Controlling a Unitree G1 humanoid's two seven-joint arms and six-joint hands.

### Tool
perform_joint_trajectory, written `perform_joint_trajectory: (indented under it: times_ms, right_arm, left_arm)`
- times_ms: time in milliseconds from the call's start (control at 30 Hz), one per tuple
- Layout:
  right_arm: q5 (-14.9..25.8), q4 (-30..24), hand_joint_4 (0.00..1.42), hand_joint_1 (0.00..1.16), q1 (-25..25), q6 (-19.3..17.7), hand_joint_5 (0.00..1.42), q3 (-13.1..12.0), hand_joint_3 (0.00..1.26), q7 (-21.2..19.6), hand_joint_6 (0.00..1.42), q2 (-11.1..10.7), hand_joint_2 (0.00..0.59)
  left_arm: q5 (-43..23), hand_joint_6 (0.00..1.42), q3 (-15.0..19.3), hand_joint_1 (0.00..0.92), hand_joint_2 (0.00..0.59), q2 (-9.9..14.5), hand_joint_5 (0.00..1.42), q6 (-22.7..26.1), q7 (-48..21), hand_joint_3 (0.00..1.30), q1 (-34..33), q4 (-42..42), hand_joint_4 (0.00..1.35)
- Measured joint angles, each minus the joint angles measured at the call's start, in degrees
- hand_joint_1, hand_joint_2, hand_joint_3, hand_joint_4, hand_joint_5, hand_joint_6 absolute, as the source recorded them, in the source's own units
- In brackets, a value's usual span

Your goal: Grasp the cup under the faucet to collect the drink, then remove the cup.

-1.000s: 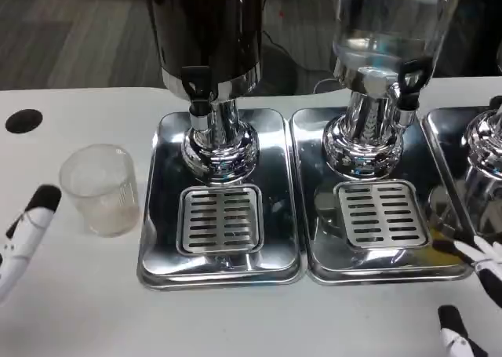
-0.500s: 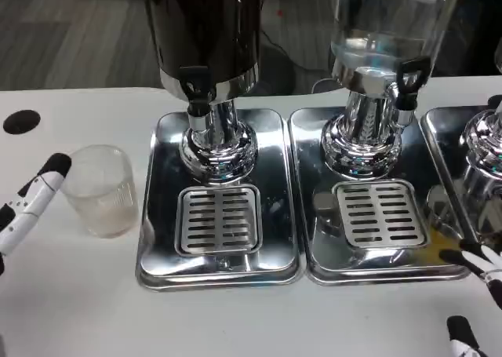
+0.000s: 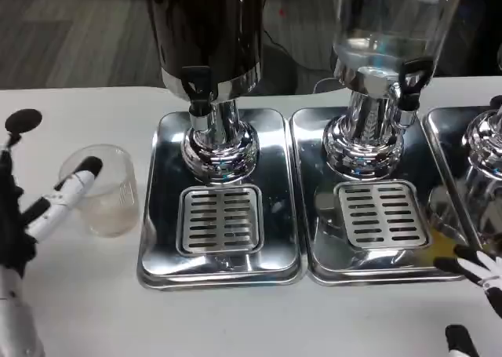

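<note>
While my left hand [image 3: 35, 216] is moving above the table with fingers apart, one fingertip is overlapping the clear cup [image 3: 102, 188], holding nothing. The cup is standing upright on the white table [image 3: 78, 310], just left of the dark dispenser's tray [image 3: 161, 255]. My right hand [image 3: 478, 294] is showing spread fingertips.

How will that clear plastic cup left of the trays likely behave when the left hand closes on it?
The cup looks thin, clear and nearly empty, so it is probably light and may slide on the white table. Its walls may flex under the left hand. Upright with a wide mouth, a sideways nudge might tip it.
</note>
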Motion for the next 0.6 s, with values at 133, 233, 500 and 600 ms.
perform_joint_trajectory:
  times_ms: [133,233,500,600]
  right_arm:
    - [0.6,0.0,0.11,0.53,0.3,-1.1,0.07,-0.2,0.24,0.5,0.0,0.0,0.454]
    - [1.2,0.0,0.11,0.52,0.4,-1.5,0.07,-0.5,0.24,0.8,0.0,0.0,0.454]
    - [2.2,0.2,0.11,0.52,0.8,-3.2,0.07,-1.3,0.25,1.9,0.0,0.0,0.454]
    - [2.5,0.6,0.11,0.52,0.8,-3.9,0.07,-1.4,0.25,2.2,0.0,0.0,0.454]
  left_arm:
    - [0.2,0.45,-2.6,0.124,0.042,0.2,0.48,1.2,-0.3,0.21,-2.3,3.7,0.21]
    - [0.2,0.46,-4.4,0.133,0.045,0.3,0.49,1.8,-0.4,0.22,-3.7,5.4,0.22]
    - [0.9,0.49,-7.5,0.212,0.07,1.3,0.54,4.1,-0.4,0.24,-6.1,7.3,0.26]
    - [2.1,0.5,-8.6,0.245,0.065,1.6,0.55,4.8,-0.4,0.24,-6.7,7.3,0.27]
